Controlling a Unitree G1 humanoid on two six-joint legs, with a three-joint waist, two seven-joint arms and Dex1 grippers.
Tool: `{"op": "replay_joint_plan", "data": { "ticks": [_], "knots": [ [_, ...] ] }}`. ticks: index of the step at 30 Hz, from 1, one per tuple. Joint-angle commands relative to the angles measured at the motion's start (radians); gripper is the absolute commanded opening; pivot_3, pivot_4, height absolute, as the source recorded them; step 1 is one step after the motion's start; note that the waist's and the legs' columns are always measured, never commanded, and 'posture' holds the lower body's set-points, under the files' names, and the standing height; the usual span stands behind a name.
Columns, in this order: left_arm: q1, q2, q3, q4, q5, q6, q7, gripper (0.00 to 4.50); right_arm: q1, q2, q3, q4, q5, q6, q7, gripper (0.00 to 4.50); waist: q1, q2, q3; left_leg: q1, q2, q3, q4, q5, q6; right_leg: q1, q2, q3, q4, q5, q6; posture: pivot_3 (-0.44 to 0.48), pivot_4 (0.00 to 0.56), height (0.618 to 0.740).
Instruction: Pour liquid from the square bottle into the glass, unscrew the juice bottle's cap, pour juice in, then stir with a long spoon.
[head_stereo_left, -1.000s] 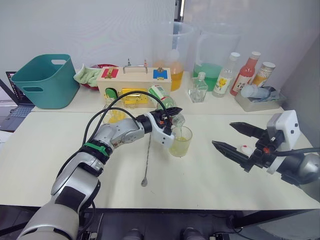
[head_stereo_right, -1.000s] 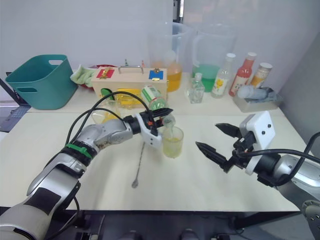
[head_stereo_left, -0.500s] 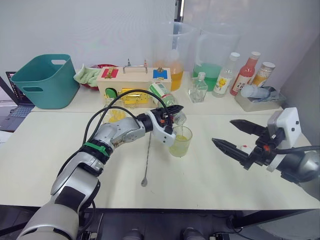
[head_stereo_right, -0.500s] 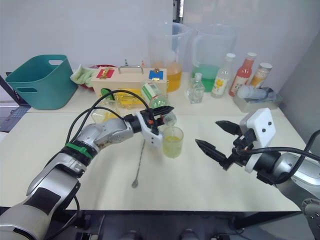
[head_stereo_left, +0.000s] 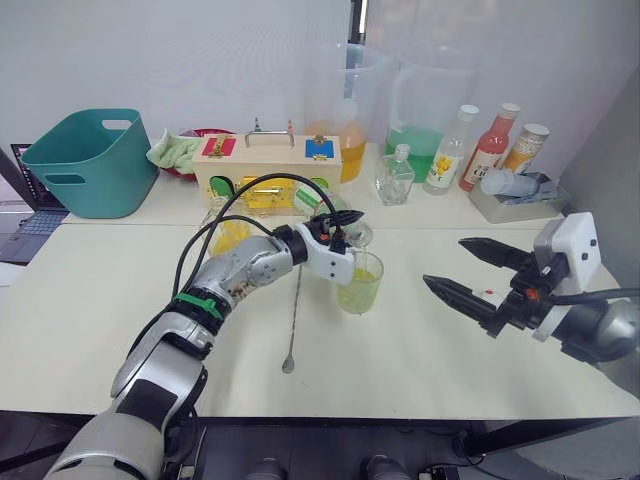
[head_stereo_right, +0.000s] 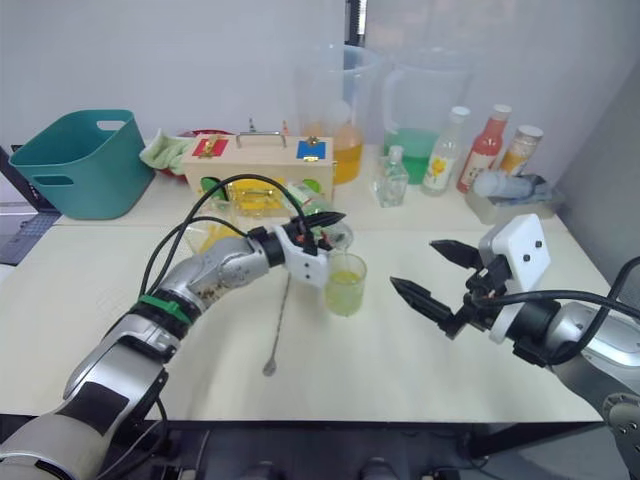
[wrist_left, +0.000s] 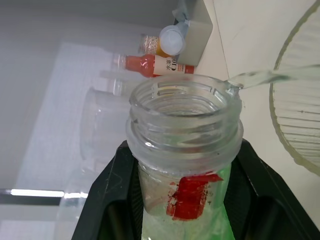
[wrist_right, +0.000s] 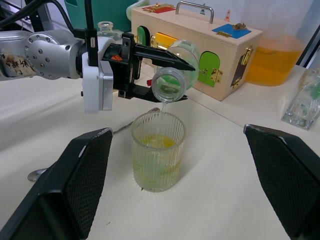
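1. the left gripper (head_stereo_left: 343, 228) has its fingers clamped on the juice bottle (wrist_right: 175, 77), tipped so juice (wrist_left: 260, 77) streams into the glass (head_stereo_left: 361, 282) mid-counter (head_stereo_left: 80, 300).
2. the right gripper (head_stereo_left: 470, 270) waits aside, fingers apart, free for the long spoon (head_stereo_left: 294, 318) beside the glass.

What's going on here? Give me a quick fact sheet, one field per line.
Action: juice is pouring in a thin stream from the tilted juice bottle into the glass
Left gripper: jaws shut on the juice bottle, holding it over the glass
Right gripper: jaws open, holding nothing, off to the right of the glass
Glass contents: yellowish liquid, partly full
Long spoon: lying flat on the table beside the glass
Cap: on the table, near the right gripper
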Motion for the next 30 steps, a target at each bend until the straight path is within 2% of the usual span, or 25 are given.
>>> {"op": "replay_joint_plan", "data": {
  "ticks": [1, 6, 13, 17, 19, 23, 30],
  "knots": [
    [-0.004, -0.016, 0.068, -0.061, -0.111, 0.055, -0.061, 1.53, -0.024, -0.017, -0.009, -0.003, 0.011, -0.013, 0.015, 4.46, 0.000, 0.000, 0.000, 0.000, 0.000, 0.000, 0.000, 0.000, 0.000, 0.000, 0.000, 0.000, 0.000, 0.000, 0.000, 0.000, 0.150, 0.740],
    [0.014, -0.051, 0.164, -0.128, -0.295, 0.187, -0.168, 1.53, -0.059, -0.026, 0.020, 0.027, 0.002, -0.016, 0.045, 4.46, 0.000, 0.000, 0.000, 0.000, 0.000, 0.000, 0.001, 0.000, 0.000, 0.000, 0.000, 0.000, 0.000, 0.000, 0.000, 0.000, 0.150, 0.740],
    [0.041, -0.087, 0.310, -0.312, -0.534, 0.492, -0.286, 1.53, -0.134, -0.040, 0.070, 0.090, -0.020, -0.022, 0.110, 4.46, -0.006, 0.000, 0.000, 0.000, 0.000, 0.000, 0.002, 0.000, 0.000, 0.000, 0.000, 0.000, 0.002, 0.000, 0.000, 0.000, 0.150, 0.740],
    [0.085, -0.099, 0.393, -0.468, -0.704, 0.802, -0.337, 1.53, -0.194, -0.042, 0.112, 0.139, -0.044, -0.027, 0.163, 4.46, -0.014, 0.000, 0.000, 0.001, 0.000, -0.001, 0.002, 0.000, 0.000, 0.000, 0.000, 0.000, 0.008, 0.000, 0.000, 0.000, 0.150, 0.740],
    [0.098, -0.099, 0.416, -0.520, -0.748, 0.904, -0.340, 1.53, -0.211, -0.040, 0.124, 0.154, -0.055, -0.027, 0.182, 4.46, -0.018, 0.000, 0.000, 0.002, 0.000, -0.001, 0.002, 0.000, 0.000, 0.000, 0.000, 0.000, 0.008, 0.000, 0.000, 0.000, 0.150, 0.740],
    [0.167, -0.049, 0.513, -0.706, -0.909, 1.190, -0.354, 1.53, -0.294, -0.046, 0.191, 0.246, -0.103, -0.042, 0.275, 4.46, -0.028, 0.000, 0.000, 0.003, 0.000, -0.002, 0.002, 0.000, 0.000, 0.000, 0.000, 0.001, 0.008, 0.000, 0.000, 0.000, 0.150, 0.740],
    [0.331, 0.084, 0.604, -0.968, -1.020, 1.387, -0.357, 1.53, -0.389, -0.035, 0.273, 0.350, -0.146, -0.040, 0.397, 4.46, -0.032, 0.000, 0.000, 0.004, 0.000, -0.001, 0.002, 0.000, 0.000, -0.001, 0.001, 0.002, 0.010, 0.000, 0.000, 0.000, 0.150, 0.740]
  ]
}}
